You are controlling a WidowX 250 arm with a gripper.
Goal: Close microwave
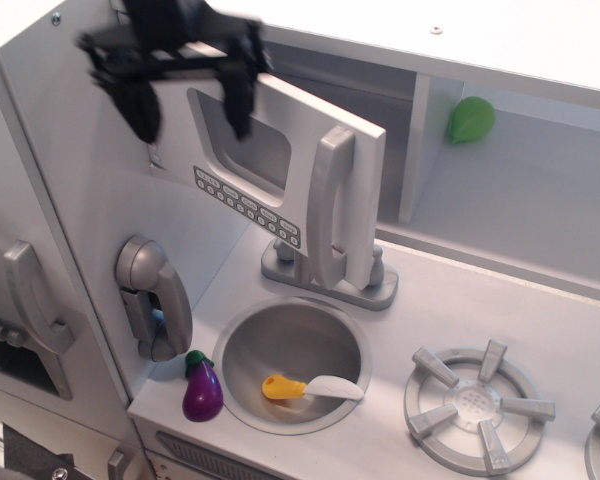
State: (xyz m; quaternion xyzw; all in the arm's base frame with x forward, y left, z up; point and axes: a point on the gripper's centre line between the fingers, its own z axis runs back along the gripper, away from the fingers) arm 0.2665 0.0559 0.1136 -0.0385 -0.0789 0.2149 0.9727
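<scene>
The black two-fingered gripper [185, 98] hangs spread wide and empty in front of the hinge side of the white microwave door with its dark window and tall silver handle [280, 185]. That door stands ajar, swung out above the round steel sink [242, 352], so closing is not yet done.

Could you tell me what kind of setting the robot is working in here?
It looks like a toy play kitchen: a small round sink holding a plastic utensil, a moulded stove burner, a toy eggplant, and a microwave with its door ajar beneath the gripper.
</scene>
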